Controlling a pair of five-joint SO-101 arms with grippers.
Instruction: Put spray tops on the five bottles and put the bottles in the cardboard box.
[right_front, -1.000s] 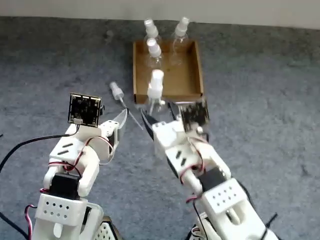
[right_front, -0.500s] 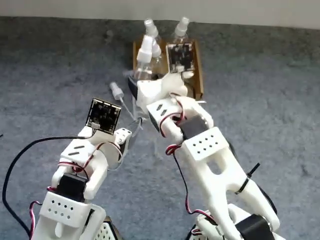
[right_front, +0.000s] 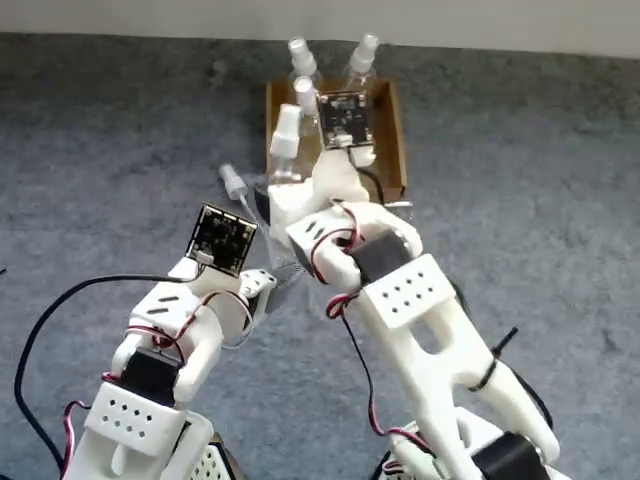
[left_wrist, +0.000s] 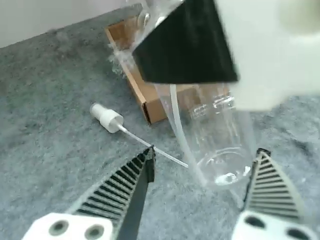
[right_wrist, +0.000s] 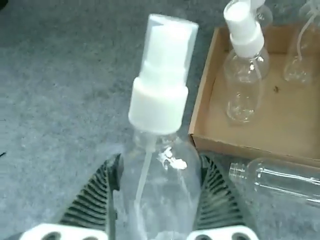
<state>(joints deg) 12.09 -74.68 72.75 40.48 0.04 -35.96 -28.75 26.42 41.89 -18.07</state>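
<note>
Bottle (right_wrist: 155, 165) clamped in right gripper (right_wrist: 159, 172), just moved toward box (right_wrist: 235, 144); ready to drop in. Left gripper (left_wrist: 205, 157) apart, shifted in beneath.

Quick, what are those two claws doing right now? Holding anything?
Left gripper: open, holding nothing.
Right gripper: closed on a bottle with its spray top on.

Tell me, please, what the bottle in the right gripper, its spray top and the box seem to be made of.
Bottle: clear and glossy, likely plastic; the dip tube shows through its wall. Spray top: opaque white and smooth, probably plastic. Box: brown, matte cardboard, with thin raw-looking edges.
</note>
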